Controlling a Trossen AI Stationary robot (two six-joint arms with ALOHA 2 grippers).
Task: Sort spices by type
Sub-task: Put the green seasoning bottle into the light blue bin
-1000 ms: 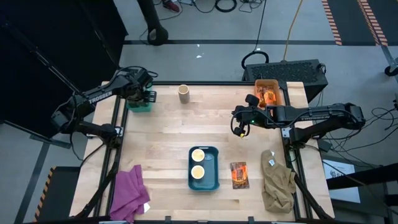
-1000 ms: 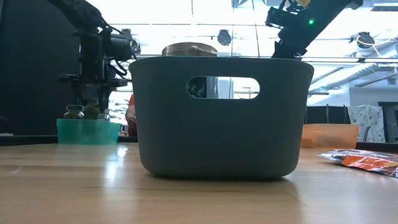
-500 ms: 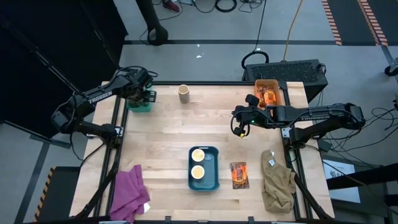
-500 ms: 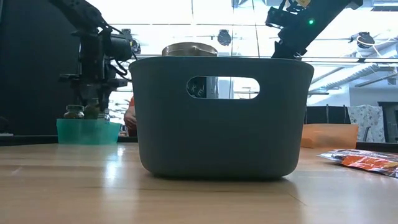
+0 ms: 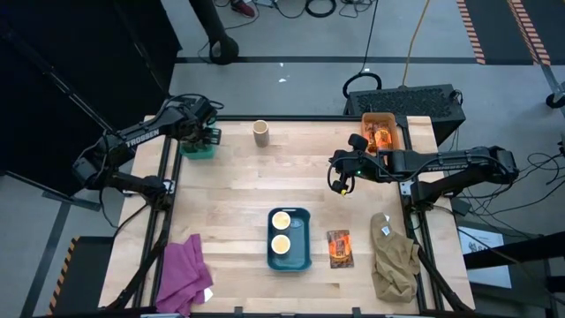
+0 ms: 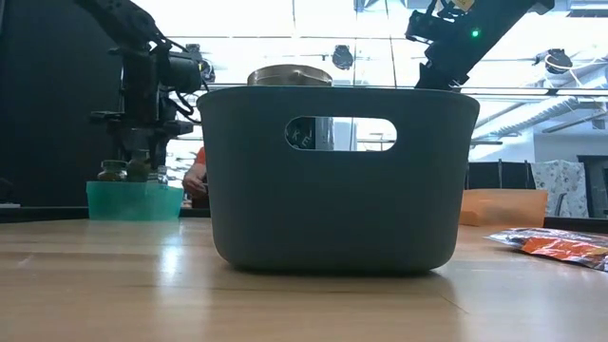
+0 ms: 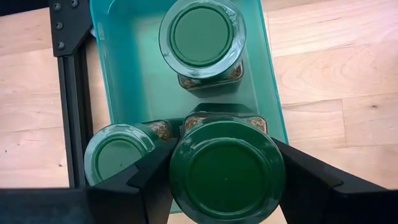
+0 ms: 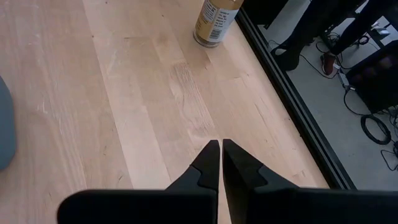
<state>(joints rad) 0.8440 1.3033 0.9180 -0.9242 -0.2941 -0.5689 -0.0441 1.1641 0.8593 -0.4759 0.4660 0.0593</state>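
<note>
Overhead light is bright and even on the wooden table (image 5: 265, 190), shadows short and soft. Far left of the high view falls near black. Low view is strongly backlit: windows behind blow out white, the grey bin (image 6: 337, 176) up close reads as a dark mass, slightly soft, with a pale sheen on the tabletop before it. Left wrist view sharp, mild glare on green lids (image 7: 227, 174).

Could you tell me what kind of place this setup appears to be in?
Probably a robotics lab or workshop: a wooden table on a dark metal frame, loose cables across the grey floor, and glass partitions with ceiling lights beyond the grey bin in the low view.
</note>
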